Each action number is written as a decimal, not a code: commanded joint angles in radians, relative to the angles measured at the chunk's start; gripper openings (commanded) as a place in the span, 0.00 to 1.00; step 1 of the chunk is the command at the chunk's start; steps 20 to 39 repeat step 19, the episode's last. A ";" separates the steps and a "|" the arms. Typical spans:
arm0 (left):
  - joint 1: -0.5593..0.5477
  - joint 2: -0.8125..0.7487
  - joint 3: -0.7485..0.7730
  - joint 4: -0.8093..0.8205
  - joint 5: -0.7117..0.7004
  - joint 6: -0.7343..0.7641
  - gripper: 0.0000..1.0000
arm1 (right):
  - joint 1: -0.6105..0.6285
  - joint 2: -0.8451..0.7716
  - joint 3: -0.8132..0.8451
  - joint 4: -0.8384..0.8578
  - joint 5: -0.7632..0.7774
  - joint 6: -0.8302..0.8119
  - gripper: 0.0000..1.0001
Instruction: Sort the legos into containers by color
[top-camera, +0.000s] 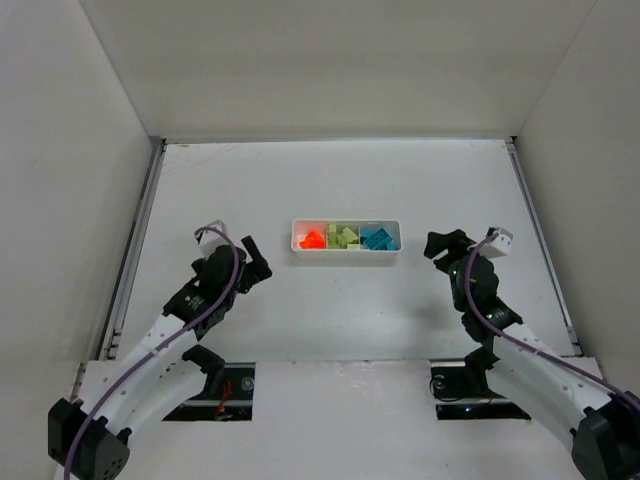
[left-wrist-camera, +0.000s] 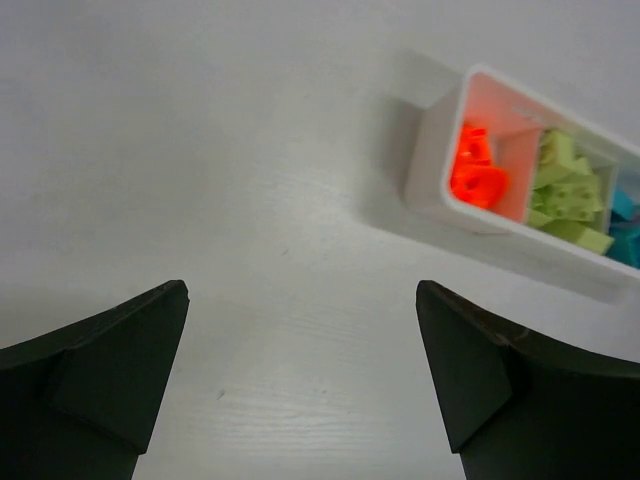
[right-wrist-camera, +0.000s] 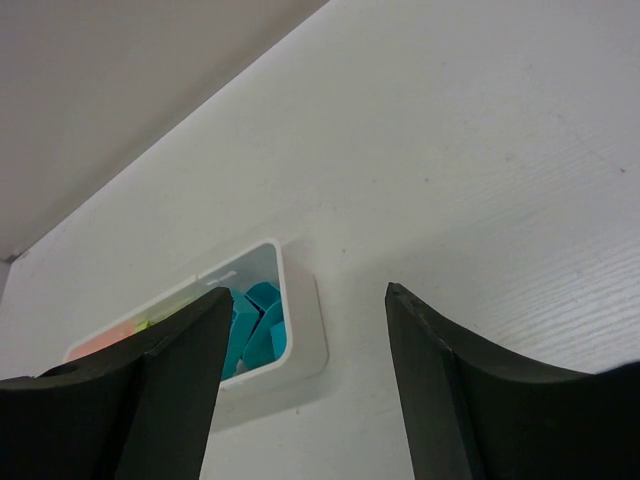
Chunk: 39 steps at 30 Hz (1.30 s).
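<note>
Setting: a white counter (top-camera: 330, 320), boxed in by plain pale walls (top-camera: 330, 70) along the top, left and right of the overhead frame. We logged the following.

1. Tray (top-camera: 345, 253): long, low and white, with three compartments in a row. It lay crosswise just above the centre of the overhead frame, between the two arms and apart from both.

2. Orange-red legos (top-camera: 313, 239): heaped in the tray's left compartment.

3. Yellow-green legos (top-camera: 345, 237): in the middle compartment.

4. Teal-blue legos (top-camera: 378, 239): in the right compartment. As far as we could tell, each colour kept to its own compartment.

5. Left arm (top-camera: 190, 310): at the lower left of the overhead frame, with white links and a purple cable (top-camera: 225, 290) looped along it. The left jaws pointed toward the tray's left end, near it but not touching. We found them spread wide, with only bare counter between them in the left wrist view. There the tray sat at the upper right.

6. Right arm (top-camera: 490, 310): at the lower right of the overhead frame. The right jaws faced the tray's right end and were clear of it. We found them parted and holding nothing. In the right wrist view the tray's teal end showed at the lower left, partly hidden behind one jaw.
</note>
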<state>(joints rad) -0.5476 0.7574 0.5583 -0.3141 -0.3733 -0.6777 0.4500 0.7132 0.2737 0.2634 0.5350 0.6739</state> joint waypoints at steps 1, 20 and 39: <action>0.041 -0.044 -0.057 -0.183 -0.033 -0.100 1.00 | -0.009 0.000 -0.007 0.040 0.057 -0.010 0.71; -0.013 0.046 -0.058 -0.065 0.014 -0.102 1.00 | 0.083 0.150 0.036 0.071 0.232 -0.069 1.00; -0.013 0.046 -0.058 -0.065 0.014 -0.102 1.00 | 0.083 0.150 0.036 0.071 0.232 -0.069 1.00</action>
